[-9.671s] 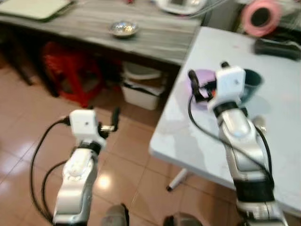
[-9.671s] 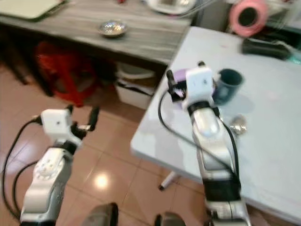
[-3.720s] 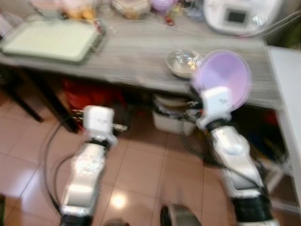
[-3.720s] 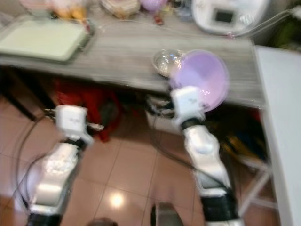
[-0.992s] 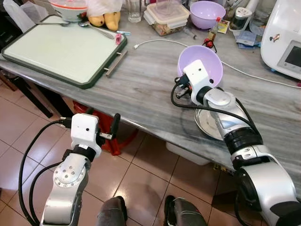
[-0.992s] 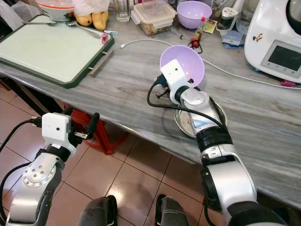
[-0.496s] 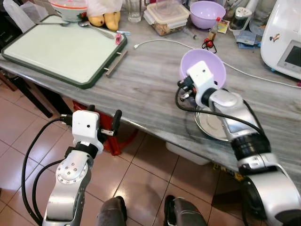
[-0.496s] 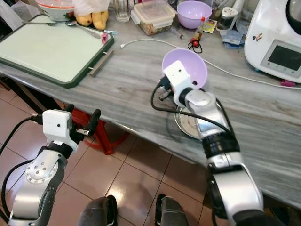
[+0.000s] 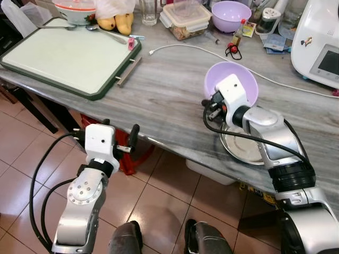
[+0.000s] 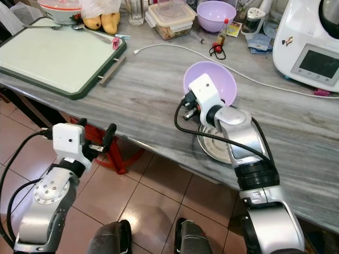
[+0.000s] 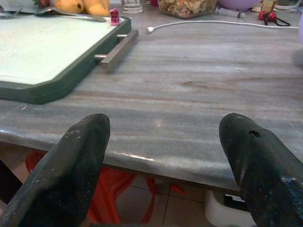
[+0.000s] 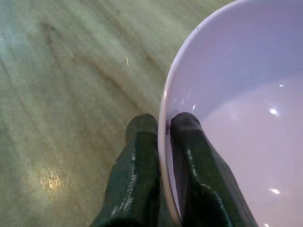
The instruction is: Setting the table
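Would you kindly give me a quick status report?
Right gripper pinching purple bowl rim, above steel dish. Left gripper open, idle off counter edge. White cable nearby.

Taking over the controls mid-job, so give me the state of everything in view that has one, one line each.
Right tool: shut on the held bowl's rim.
Held lilac plastic bowl: tilted, empty, above the metal dish.
Round metal dish: flat on the grey counter, empty.
Left tool: open, empty, before the counter edge.
Clear lidded food container: closed, food inside.
Second lilac bowl: upright at the counter's back.
Green-rimmed tray: flat, utensils on its far edge.
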Controlling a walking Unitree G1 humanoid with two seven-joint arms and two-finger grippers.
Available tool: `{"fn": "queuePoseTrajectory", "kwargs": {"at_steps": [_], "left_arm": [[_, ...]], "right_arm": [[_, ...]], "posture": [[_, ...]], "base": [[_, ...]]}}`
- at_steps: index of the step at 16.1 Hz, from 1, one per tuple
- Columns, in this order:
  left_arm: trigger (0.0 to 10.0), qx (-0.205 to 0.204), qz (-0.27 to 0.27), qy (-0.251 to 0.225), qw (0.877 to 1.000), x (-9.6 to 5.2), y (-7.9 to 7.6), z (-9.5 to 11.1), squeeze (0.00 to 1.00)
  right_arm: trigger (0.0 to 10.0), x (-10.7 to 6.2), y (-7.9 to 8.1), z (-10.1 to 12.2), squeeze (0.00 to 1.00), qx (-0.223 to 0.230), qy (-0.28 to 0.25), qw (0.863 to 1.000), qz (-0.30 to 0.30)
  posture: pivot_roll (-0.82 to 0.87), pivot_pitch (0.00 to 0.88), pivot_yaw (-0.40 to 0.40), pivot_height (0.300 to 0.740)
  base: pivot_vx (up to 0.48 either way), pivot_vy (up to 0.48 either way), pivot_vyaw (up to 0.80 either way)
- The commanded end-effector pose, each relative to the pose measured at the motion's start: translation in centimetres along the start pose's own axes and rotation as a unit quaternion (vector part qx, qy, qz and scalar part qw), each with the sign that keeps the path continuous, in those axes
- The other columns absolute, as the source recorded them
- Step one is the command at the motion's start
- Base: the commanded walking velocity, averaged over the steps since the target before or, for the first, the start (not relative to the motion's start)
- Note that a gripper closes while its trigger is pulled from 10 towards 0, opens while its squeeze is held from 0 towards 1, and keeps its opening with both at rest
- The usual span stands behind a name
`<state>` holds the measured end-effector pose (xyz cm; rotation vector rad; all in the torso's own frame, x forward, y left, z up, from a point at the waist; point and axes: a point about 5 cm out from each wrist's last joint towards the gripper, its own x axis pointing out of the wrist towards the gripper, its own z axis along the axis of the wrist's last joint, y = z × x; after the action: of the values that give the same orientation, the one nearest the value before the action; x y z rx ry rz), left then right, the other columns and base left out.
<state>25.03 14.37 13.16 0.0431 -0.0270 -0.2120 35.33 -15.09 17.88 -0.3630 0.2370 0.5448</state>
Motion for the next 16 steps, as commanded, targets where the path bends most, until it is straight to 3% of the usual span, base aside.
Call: {"fn": "queuePoseTrajectory", "kwargs": {"at_steps": [1,2,3,4,5,6,7,8,11,16], "left_arm": [[10.0,0.001,0.002,0.011,1.000,-0.1,-0.1,-0.4,0.00],[10.0,0.001,0.001,0.011,1.000,-0.1,-0.1,-0.4,0.00],[10.0,-0.001,0.000,0.011,1.000,0.1,-0.2,-0.5,0.00],[10.0,-0.001,0.000,0.011,1.000,0.1,-0.2,-0.5,0.00],[10.0,-0.001,0.000,0.010,1.000,0.2,-0.2,-0.5,0.00],[10.0,-0.002,-0.001,0.010,1.000,0.3,-0.2,-0.6,0.00],[10.0,-0.002,-0.001,0.009,1.000,0.3,-0.3,-0.6,0.00],[10.0,-0.003,0.000,0.010,1.000,0.4,-0.3,-0.6,0.00],[10.0,-0.005,-0.002,0.013,1.000,0.5,-0.4,-0.8,0.00],[10.0,-0.006,-0.005,0.017,1.000,0.6,-0.6,-1.0,0.00]], "right_arm": [[10.0,-0.4,0.0,0.0,1.00,0.000,-0.001,1.000,0.004],[10.0,-0.5,-0.1,0.1,1.00,-0.002,0.000,1.000,0.003],[10.0,-0.7,-0.3,0.5,0.04,-0.010,-0.001,1.000,0.007],[10.0,-0.8,-0.3,0.8,0.00,-0.013,-0.002,1.000,0.009],[10.0,-0.9,-0.4,1.0,0.00,-0.016,-0.003,1.000,0.011],[10.0,-1.0,-0.6,1.5,0.25,-0.019,-0.007,1.000,0.011],[10.0,-1.1,-0.6,1.7,0.25,-0.018,-0.008,1.000,0.010],[10.0,-1.1,-0.7,1.9,1.00,-0.022,-0.009,1.000,0.007],[10.0,-1.3,-0.9,2.7,1.00,-0.029,-0.011,0.999,0.007],[10.0,-1.7,0.1,2.5,1.00,-0.034,0.008,0.998,0.053]], "posture": [[0.01,0.179,-0.004,0.740],[0.01,0.177,-0.005,0.740],[0.01,0.168,-0.007,0.740],[0.00,0.163,-0.008,0.740],[0.00,0.161,-0.009,0.740],[0.00,0.154,-0.013,0.740],[0.00,0.153,-0.014,0.740],[0.00,0.149,-0.015,0.740],[0.00,0.139,-0.019,0.740],[0.00,0.131,-0.021,0.740]], "base": [[0.000,0.000,0.00],[0.000,0.000,0.00],[0.000,0.000,0.00],[0.000,0.000,0.00],[0.000,0.000,0.00],[0.000,0.000,0.00],[0.000,0.000,0.00],[0.000,0.000,0.00],[0.000,0.000,0.00],[0.000,0.000,0.00]]}}
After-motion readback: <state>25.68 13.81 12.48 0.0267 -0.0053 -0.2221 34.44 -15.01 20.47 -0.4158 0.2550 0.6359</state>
